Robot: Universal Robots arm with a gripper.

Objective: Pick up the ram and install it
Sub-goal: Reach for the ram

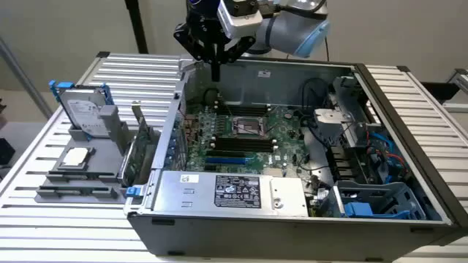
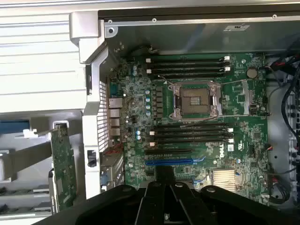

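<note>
You'll find the ram point(image 1: 216, 71) in the holders on the tray beside the case, a thin, dark, narrow strip turned edge-on to you, so its chips can't be made out. The empty gripper sits in the air over the far corner of the open computer case point(image 1: 292, 230) on the exterior view's left, well above the motherboard point(image 1: 241, 131) and touching none of it. In the wrist view its closed fingertips show as a short dark block point(image 2: 164, 174)

Case point(image 1: 292, 235) top open; clear drop from claw point(image 1: 216, 76) to motherboard point(image 1: 286, 125); cables point(image 1: 316, 90), drive cage point(image 1: 380, 200) crowd one side.
</note>
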